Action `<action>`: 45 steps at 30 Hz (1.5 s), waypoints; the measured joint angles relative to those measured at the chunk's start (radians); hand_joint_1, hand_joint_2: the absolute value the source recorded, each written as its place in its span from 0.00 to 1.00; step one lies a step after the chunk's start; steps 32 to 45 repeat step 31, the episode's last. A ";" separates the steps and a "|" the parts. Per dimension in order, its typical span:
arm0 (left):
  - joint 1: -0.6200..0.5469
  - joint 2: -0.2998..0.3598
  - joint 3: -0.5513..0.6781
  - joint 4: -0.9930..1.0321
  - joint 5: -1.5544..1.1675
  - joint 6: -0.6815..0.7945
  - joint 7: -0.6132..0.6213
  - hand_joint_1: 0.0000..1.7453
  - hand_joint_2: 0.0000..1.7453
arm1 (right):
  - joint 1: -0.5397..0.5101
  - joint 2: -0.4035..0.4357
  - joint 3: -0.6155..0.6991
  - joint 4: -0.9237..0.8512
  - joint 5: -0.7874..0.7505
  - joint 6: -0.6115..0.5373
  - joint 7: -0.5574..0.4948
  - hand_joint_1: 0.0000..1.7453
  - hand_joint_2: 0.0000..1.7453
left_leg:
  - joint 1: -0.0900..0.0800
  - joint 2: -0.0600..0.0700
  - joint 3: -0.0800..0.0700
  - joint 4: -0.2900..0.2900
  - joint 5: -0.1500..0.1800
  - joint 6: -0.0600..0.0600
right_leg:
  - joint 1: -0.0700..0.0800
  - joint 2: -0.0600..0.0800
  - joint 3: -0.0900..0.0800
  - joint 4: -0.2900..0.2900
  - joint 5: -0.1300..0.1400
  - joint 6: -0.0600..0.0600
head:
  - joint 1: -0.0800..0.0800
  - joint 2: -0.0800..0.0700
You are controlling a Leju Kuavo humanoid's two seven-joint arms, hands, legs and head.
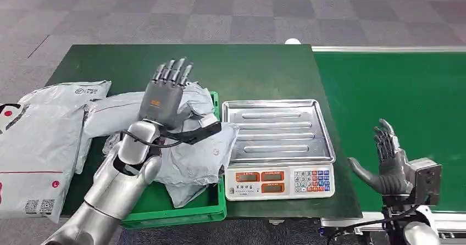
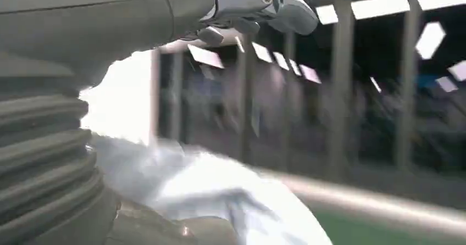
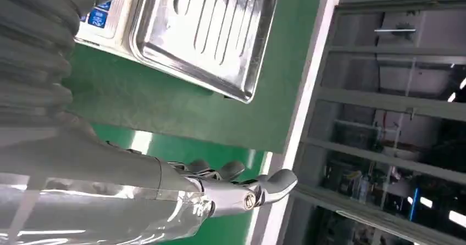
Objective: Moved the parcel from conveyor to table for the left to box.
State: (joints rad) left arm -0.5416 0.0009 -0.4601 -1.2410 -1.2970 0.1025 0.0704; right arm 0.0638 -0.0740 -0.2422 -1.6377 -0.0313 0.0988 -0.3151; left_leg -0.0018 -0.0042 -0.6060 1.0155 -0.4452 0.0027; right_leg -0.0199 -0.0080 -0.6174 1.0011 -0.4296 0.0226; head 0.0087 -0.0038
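Note:
Several grey plastic parcels [image 1: 192, 146] are piled in a green box [image 1: 181, 212] on the dark green table. My left hand [image 1: 165, 94] is raised above that pile, fingers straight and apart, holding nothing. In the left wrist view a crumpled grey parcel [image 2: 220, 201] lies just below the hand [image 2: 242, 9]. My right hand [image 1: 387, 162] hovers over the green conveyor belt [image 1: 395, 91] near its front edge, fingers spread and empty. The right wrist view shows that hand [image 3: 231, 190] above the belt.
An electronic scale with a steel tray [image 1: 277, 129] stands between the box and the conveyor; its tray [image 3: 209, 31] is bare. More grey parcels [image 1: 38, 140] lie on the table's left part. The table's far half [image 1: 220, 63] is bare green.

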 measured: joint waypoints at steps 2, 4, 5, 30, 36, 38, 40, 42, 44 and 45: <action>0.000 -0.008 0.001 0.015 0.088 -0.058 -0.053 0.00 1.00 | 0.000 -0.002 0.000 0.000 -0.001 0.004 0.000 0.00 1.00 | 0.000 0.000 0.000 0.000 0.000 0.000 | 0.000 0.000 0.000 0.000 0.000 0.000 | 0.000 0.000; 0.000 -0.013 0.002 0.023 0.186 -0.120 -0.108 0.00 1.00 | -0.001 -0.005 0.000 0.001 0.002 0.012 0.000 0.00 1.00 | 0.000 0.000 0.000 0.000 0.000 0.000 | 0.000 0.000 0.000 0.000 0.000 0.000 | 0.000 0.000; -0.001 -0.013 0.003 0.024 0.243 -0.151 -0.132 0.00 1.00 | -0.006 -0.006 0.000 0.003 0.005 0.017 0.001 0.00 1.00 | 0.000 0.000 -0.002 -0.001 0.000 0.000 | 0.000 0.000 0.000 0.001 0.000 0.000 | 0.000 0.000; -0.264 -0.277 0.120 0.416 1.448 -0.302 -0.266 0.00 0.00 | -0.586 0.064 0.425 0.552 0.001 -0.083 -0.023 0.00 1.00 | 0.002 0.004 -0.004 0.000 0.007 -0.001 | 0.002 0.004 -0.004 0.001 0.009 -0.003 | 0.000 0.000; -0.271 -0.284 0.118 0.437 1.452 -0.297 -0.267 0.00 0.00 | -0.590 0.068 0.437 0.563 0.005 -0.092 -0.023 0.00 1.00 | 0.002 0.004 -0.004 0.000 0.007 -0.001 | 0.002 0.004 -0.004 0.001 0.009 -0.003 | 0.000 0.000; -0.271 -0.284 0.118 0.437 1.452 -0.297 -0.267 0.00 0.00 | -0.590 0.068 0.437 0.563 0.005 -0.092 -0.023 0.00 1.00 | 0.002 0.004 -0.004 0.000 0.007 -0.001 | 0.002 0.004 -0.004 0.001 0.009 -0.003 | 0.000 0.000; -0.271 -0.284 0.118 0.437 1.452 -0.297 -0.267 0.00 0.00 | -0.590 0.068 0.437 0.563 0.005 -0.092 -0.023 0.00 1.00 | 0.002 0.004 -0.004 0.000 0.007 -0.001 | 0.002 0.004 -0.004 0.001 0.009 -0.003 | 0.000 0.000; -0.271 -0.284 0.118 0.437 1.452 -0.297 -0.267 0.00 0.00 | -0.590 0.068 0.437 0.563 0.005 -0.092 -0.023 0.00 1.00 | 0.002 0.004 -0.004 0.000 0.007 -0.001 | 0.002 0.004 -0.004 0.001 0.009 -0.003 | 0.000 0.000; -0.271 -0.284 0.118 0.437 1.452 -0.297 -0.267 0.00 0.00 | -0.590 0.068 0.437 0.563 0.005 -0.092 -0.023 0.00 1.00 | 0.002 0.004 -0.004 0.000 0.007 -0.001 | 0.002 0.004 -0.004 0.001 0.009 -0.003 | 0.000 0.000; -0.271 -0.284 0.118 0.437 1.452 -0.297 -0.267 0.00 0.00 | -0.590 0.068 0.437 0.563 0.005 -0.092 -0.023 0.00 1.00 | 0.002 0.004 -0.004 0.000 0.007 -0.001 | 0.002 0.004 -0.004 0.001 0.009 -0.003 | 0.000 0.000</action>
